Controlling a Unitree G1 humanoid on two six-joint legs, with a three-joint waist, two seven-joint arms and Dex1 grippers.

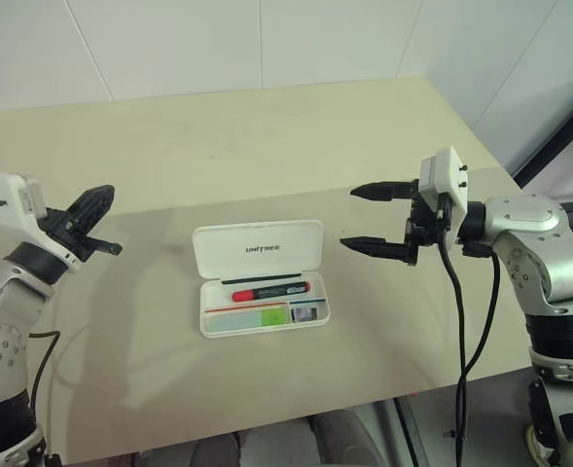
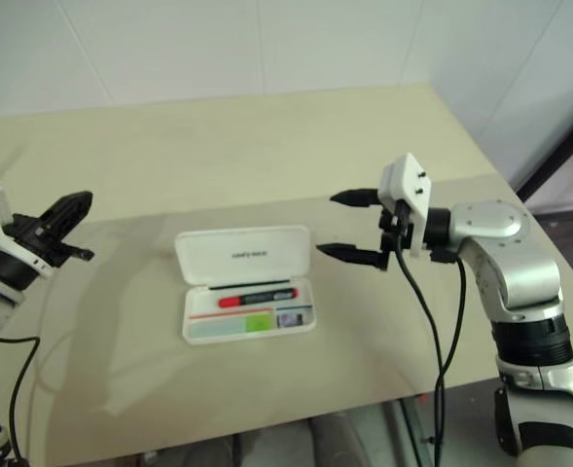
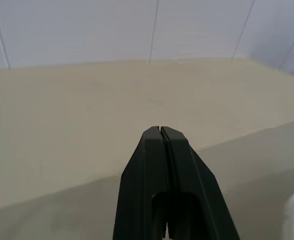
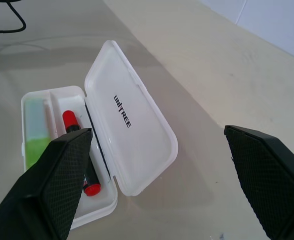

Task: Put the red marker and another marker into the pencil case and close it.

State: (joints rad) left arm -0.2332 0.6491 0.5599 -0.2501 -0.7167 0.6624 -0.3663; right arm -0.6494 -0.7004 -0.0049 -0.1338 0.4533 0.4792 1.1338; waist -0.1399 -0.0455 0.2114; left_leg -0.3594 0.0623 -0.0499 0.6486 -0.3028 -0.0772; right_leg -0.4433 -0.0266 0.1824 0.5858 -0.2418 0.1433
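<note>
- The left gripper (image 1: 99, 222) has its two black fingers (image 3: 162, 150) pressed together with nothing between them; in the left wrist view the tips meet in a single seam.
- It hangs above the tabletop (image 1: 267, 136) at the robot's left, well apart from the pencil case (image 1: 257, 248), pointing across the bare beige surface toward the far wall.
- The right gripper (image 1: 366, 218) has its fingers (image 4: 62, 170) spread wide, holding nothing; one finger sits above the other in the head views.
- It is in the air just to the right of the case, pointing leftward at the case's raised lid without touching it.
- The pencil case lies open near the middle of the tabletop, its white lid tilted back and showing the dark "UNITREE" lettering.
- The red marker (image 1: 271, 290) lies lengthwise in the rear compartment of the tray, next to the hinge, with its red cap toward the robot's left and a red tail at the other end.
- A flat green block (image 1: 274, 314) lies in the front compartment, beside a pale insert that takes up the left part of that compartment.
- A small dark piece (image 1: 304, 313) sits in the same front compartment at the right end, just beside the green block.
</note>
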